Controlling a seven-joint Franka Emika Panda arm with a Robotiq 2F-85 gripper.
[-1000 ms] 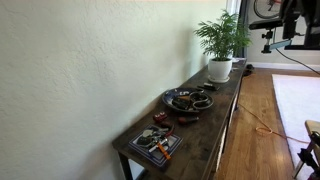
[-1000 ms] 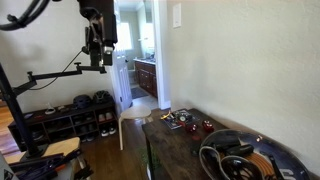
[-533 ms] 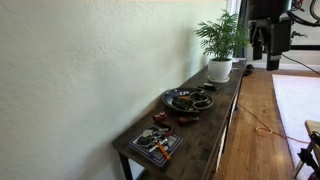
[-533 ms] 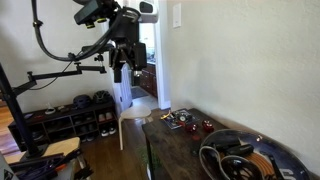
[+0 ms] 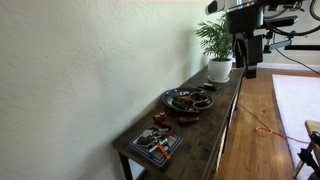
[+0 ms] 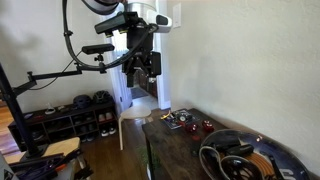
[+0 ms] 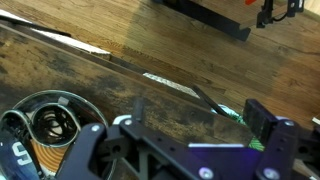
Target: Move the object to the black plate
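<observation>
The black plate (image 5: 188, 99) is round with inner compartments and sits mid-table in both exterior views (image 6: 245, 160). It also shows at the lower left of the wrist view (image 7: 50, 130). A small dark red object (image 5: 187, 120) lies on the table between the plate and a rectangular tray; it also shows in an exterior view (image 6: 207, 127). My gripper (image 5: 248, 66) hangs high in the air beyond the table's edge, well short of the plant, far from the object (image 6: 141, 66). In the wrist view its fingers (image 7: 200, 115) are apart with nothing between them.
A potted plant (image 5: 221, 45) stands at the far end of the long dark table (image 5: 215, 125). A rectangular tray (image 5: 155, 144) with several small items lies at the near end. The wall runs along one side, and wood floor (image 5: 262, 120) along the other.
The arm has swung in from the side toward the table and come lower. Nothing on the table has moved.
</observation>
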